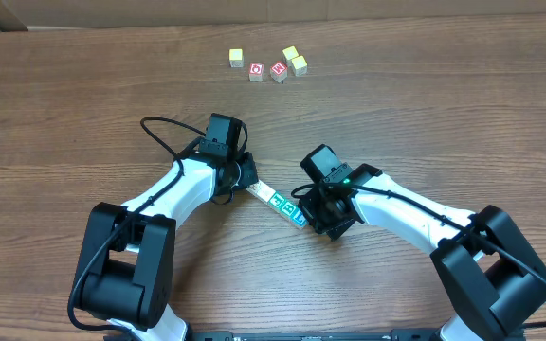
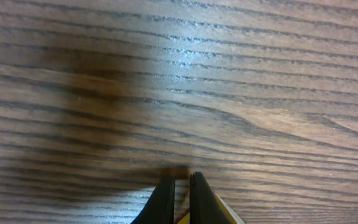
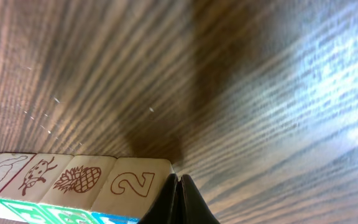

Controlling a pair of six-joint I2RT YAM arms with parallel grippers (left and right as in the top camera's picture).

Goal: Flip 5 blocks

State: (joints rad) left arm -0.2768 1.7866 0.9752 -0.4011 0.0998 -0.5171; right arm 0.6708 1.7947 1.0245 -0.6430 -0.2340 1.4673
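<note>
**A:** Take me across from the left. Where does everything sit?

**B:** The left gripper (image 1: pixel 240 176) is closed, its fingers (image 2: pixel 164 198) all but together. It sits at the left end of the row of blocks (image 1: pixel 282 205), though I can't tell if it touches. The row lies slantwise mid-bench (image 1: pixel 444 104), a little toward the near edge. The right gripper (image 1: pixel 328 210) is closed too, with its tips against the block with the 2 (image 3: pixel 132 183) at the right end. Neither grips anything.

**A:** How would you do the flip well?

**B:** It looks like an endwise pinch, then rolling the row as one. Press evenly along its line and turn both wrists together. An off-line push would likely buckle it.

**A:** Counts?

**B:** The right wrist view shows four printed side faces: bird, ladybug, pineapple and 2. The row runs out of view, so I can't confirm a fifth. Near the far edge, well apart, are three yellow cubes (image 1: pixel 236 58) and two red-faced cubes (image 1: pixel 256 71).
</note>
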